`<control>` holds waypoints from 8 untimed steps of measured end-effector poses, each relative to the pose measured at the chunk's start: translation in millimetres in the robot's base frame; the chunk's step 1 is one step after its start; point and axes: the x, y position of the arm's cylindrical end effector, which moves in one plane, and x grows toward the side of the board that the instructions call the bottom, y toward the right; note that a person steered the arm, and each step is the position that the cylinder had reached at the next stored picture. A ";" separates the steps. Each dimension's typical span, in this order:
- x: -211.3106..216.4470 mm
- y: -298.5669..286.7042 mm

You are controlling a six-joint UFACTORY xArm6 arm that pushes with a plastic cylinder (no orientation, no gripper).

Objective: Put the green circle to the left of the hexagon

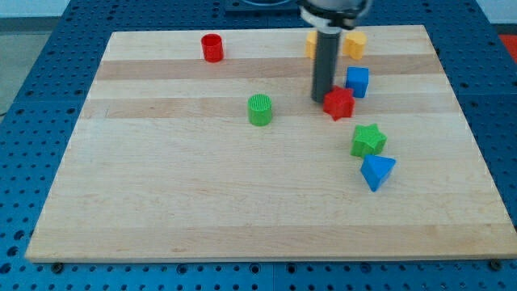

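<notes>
On a pale wood tabletop (202,202) over blue pegboard (48,48), green circle (259,109) mid-frame, my tip (321,99) touching red block (339,103) to its right, no jaws visible.

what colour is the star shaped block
Green; the star block shows clearly in the camera view.

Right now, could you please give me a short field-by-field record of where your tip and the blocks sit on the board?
tip: my tip at the left edge of the red block, touching or nearly so
green circle: green cylinder, left of my tip, apart from it
red cylinder, near the view's top left
blue cube, just right of and above the red block
yellow blocks: one right of the rod, one partly hidden behind it
green star
blue triangle, below the star
board: wooden board
</notes>
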 end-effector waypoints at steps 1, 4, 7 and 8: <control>11.2 37.1; 83.8 -74.5; -18.1 -135.3; -37.0 -145.0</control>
